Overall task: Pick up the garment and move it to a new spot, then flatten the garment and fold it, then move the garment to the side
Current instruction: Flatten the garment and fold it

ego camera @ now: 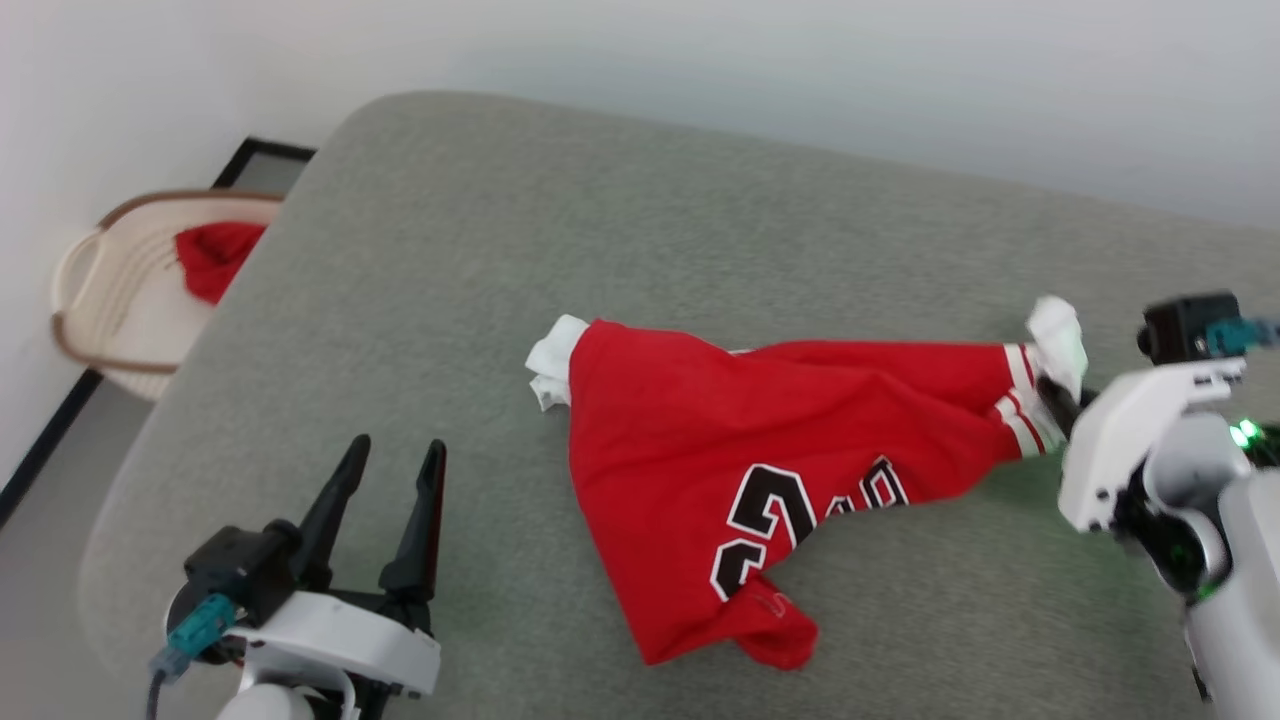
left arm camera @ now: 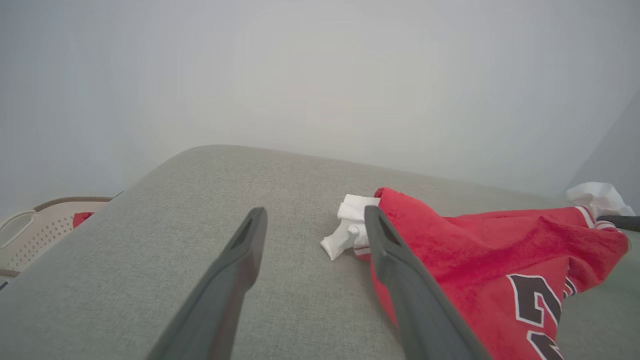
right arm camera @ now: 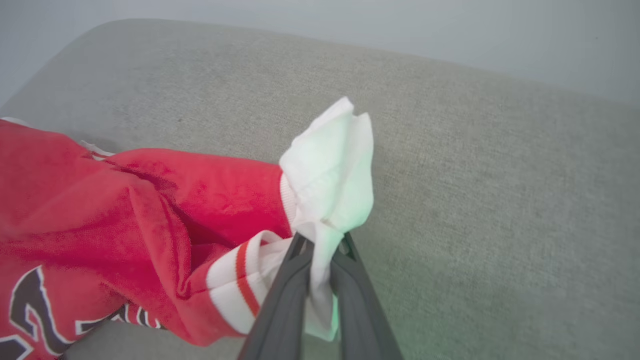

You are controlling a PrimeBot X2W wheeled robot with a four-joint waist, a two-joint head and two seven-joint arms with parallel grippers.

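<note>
— Right end effector (right arm camera: pixel 320 244): what is it doing?

— Its two dark fingers are pinched together on a white sleeve (right arm camera: pixel 335 170) of the garment (ego camera: pixel 750 440), at the right of the scene. The left end effector (ego camera: pixel 398 447) sits at the lower left with its fingers spread apart. It holds nothing and is near the shirt's other end without touching it.

— And the setting, biggest things first?

— A broad grey-green cushioned surface (ego camera: pixel 600 220) with a rounded corner carries the shirt. The red jersey lies across its middle, bunched and drawn out toward the right grip, with one corner trailing toward the front edge. Off the far left edge, well apart, stands a pale basket (ego camera: pixel 130 300) with a red cloth (ego camera: pixel 215 255) inside. Smaller details are the black, white-outlined lettering (ego camera: pixel 770 520), partly lost in folds, and a second white sleeve (ego camera: pixel 550 370) crumpled at the shirt's left end. Red-and-white striped trim (right arm camera: pixel 240 280) sits just beside the pinched sleeve.

— How would it handle?

— Light and limp, by its look: it drapes, wrinkles and would sag from any single hold. The plush-looking fabric seems unlikely to slip, and nothing about it is fragile. One sleeve alone pulls the body into a rope, so I judge the other sleeve or shoulder the sensible second hold for spreading it flat.
</note>
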